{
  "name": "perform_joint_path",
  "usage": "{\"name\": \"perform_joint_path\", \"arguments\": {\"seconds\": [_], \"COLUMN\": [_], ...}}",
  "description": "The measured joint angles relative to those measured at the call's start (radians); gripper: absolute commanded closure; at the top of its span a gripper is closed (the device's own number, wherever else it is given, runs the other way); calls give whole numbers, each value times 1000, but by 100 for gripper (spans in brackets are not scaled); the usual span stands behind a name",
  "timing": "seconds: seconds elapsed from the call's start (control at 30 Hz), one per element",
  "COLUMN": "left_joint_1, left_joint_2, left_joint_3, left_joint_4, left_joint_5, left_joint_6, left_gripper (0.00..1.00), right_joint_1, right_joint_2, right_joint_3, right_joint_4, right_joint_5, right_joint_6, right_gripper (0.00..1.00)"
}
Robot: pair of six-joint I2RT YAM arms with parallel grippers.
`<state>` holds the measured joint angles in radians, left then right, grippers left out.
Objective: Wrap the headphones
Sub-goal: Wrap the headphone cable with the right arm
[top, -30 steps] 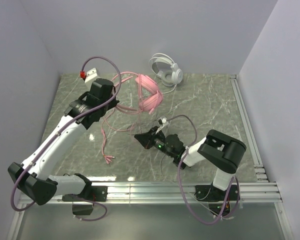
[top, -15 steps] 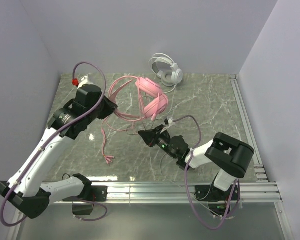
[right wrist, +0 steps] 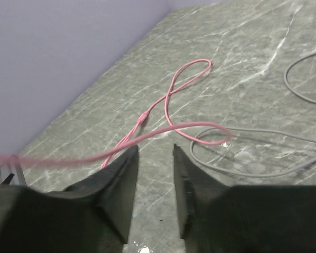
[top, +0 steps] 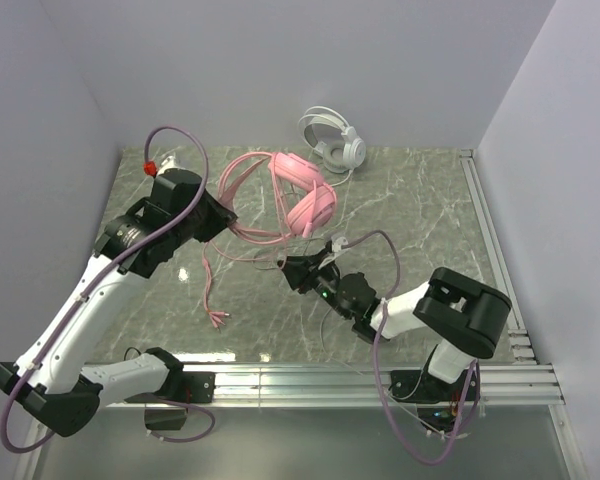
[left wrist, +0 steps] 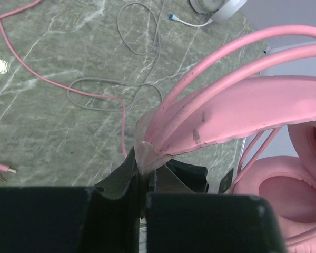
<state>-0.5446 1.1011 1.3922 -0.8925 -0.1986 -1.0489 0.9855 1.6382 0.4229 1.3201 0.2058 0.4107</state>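
Observation:
The pink headphones (top: pixel 302 195) hang off the table, held by the headband. My left gripper (top: pixel 224 215) is shut on the end of the pink headband (left wrist: pixel 242 105); its jaws (left wrist: pixel 142 158) pinch it, with a pink earcup (left wrist: pixel 284 195) at the right. The pink cable (top: pixel 242 245) trails down to the table and ends in plugs (top: pixel 218 319). My right gripper (top: pixel 292 268) is open and empty, low over the table; in its wrist view the gripper (right wrist: pixel 155 150) sits just short of the pink cable (right wrist: pixel 163 132). The white headphones (top: pixel 332 138) lie at the back wall.
A grey cable (right wrist: pixel 253 168) loops on the marble table (top: pixel 420 210) beside my right gripper and also shows in the left wrist view (left wrist: pixel 110 89). Walls close in the left, back and right. A metal rail (top: pixel 360 378) runs along the near edge.
My left arm has pulled back to the left and lifted the pink headphones, which swung slightly right. My right gripper has moved a little forward toward the pink cable, still open.

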Motion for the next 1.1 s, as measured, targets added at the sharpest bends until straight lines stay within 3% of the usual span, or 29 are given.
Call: {"name": "perform_joint_path", "arguments": {"seconds": [0.37,0.53,0.7,1.1], "left_joint_1": [0,0,1,1], "left_joint_2": [51,57,62,62], "left_joint_3": [85,95,96,112], "left_joint_4": [-41,-42,-51,-63], "left_joint_5": [-38,-46,-51,-50], "left_joint_6": [-15,-15,-16,-16], "left_gripper": [99,99,100,99], "right_joint_1": [105,220,300,301], "right_joint_2": [-142,-152,-95,58], "right_joint_3": [-71,-68,84,233], "right_joint_4": [-4,-16,-68,-82], "right_joint_5": [142,249,394,634], "right_joint_6": [-72,-168,-276,-359], "right_gripper": [46,39,31,31]}}
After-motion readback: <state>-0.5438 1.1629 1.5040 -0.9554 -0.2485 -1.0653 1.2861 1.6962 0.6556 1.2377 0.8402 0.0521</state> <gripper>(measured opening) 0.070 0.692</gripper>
